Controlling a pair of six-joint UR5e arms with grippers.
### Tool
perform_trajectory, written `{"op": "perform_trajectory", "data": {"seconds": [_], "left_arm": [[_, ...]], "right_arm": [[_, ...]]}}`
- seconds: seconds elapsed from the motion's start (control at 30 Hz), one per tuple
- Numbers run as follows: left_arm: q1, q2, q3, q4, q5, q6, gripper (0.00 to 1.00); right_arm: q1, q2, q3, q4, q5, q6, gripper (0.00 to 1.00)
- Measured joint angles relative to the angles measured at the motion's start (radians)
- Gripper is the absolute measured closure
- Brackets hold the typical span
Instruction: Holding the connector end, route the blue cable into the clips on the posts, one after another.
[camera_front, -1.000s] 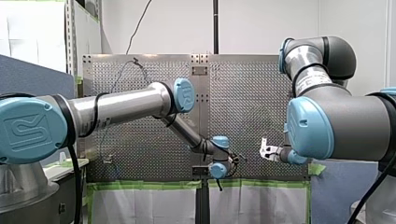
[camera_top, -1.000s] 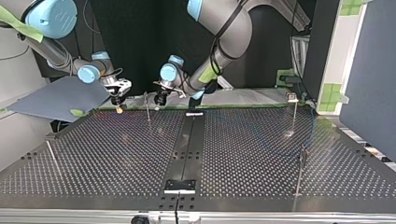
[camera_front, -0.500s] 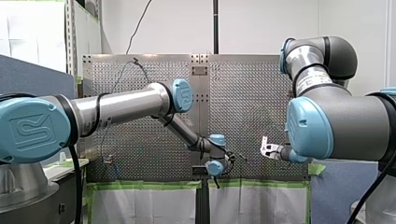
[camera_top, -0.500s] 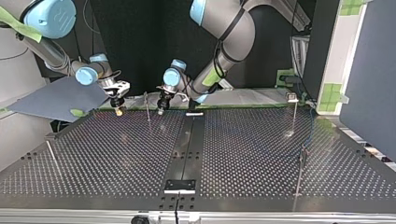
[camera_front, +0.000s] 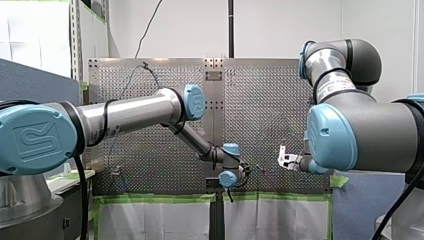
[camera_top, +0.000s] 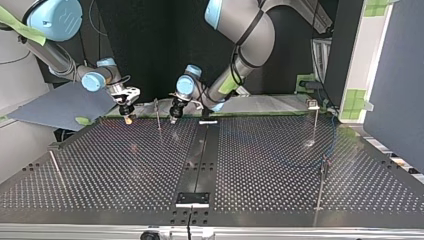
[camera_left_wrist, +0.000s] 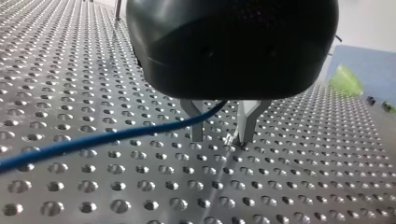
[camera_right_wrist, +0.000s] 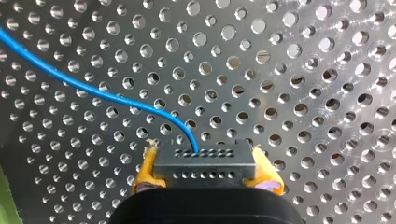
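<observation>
The perforated bench (camera_top: 260, 165) fills most of what I see, and both arms work over its far edge in the top view. My left arm (camera_front: 130, 112) reaches across the middle and my right arm (camera_front: 360, 135) comes in from the other side, so the two hands sit near each other but apart. A thin post (camera_top: 158, 114) stands between them.

My left hand (camera_left_wrist: 219, 140) hangs low over the bench, its tips close to the holes. I cannot tell whether they touch. Its metal fingers (camera_left_wrist: 196, 126) stand a narrow gap apart and grip nothing. The blue cable (camera_left_wrist: 93, 140) comes in from the side just above the bench, crosses in front of one finger and rises into the gap under the hand's black body, loose between the fingers.

My right hand (camera_right_wrist: 204, 161) is closed on the connector (camera_right_wrist: 205, 169), a small grey block with rows of pin holes. The yellow pads (camera_right_wrist: 145, 168) press it from both sides. The cable leaves the connector's front face just ahead of the pads, curves away over the bench and runs off to one side
</observation>
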Motion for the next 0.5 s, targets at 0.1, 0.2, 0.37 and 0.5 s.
{"op": "perform_trajectory", "data": {"seconds": [0.1,0.2,0.37,0.5], "left_arm": [[0.006,0.002,0.0,-0.023,0.019,0.015,0.37],[0.01,0.003,0.0,-0.046,0.014,0.036,0.05],[0.009,0.008,0.0,-0.085,0.005,0.073,0.0],[0.002,0.014,0.0,-0.117,-0.021,0.106,0.0]], "right_arm": [[0.001,0.0,0.0,0.0,0.0,0.0,1.0],[0.001,0.0,0.0,0.0,0.0,0.0,1.0],[0.005,0.001,0.0,0.001,0.0,0.0,1.0],[0.006,0.001,0.0,0.001,-0.002,0.003,1.0]]}}
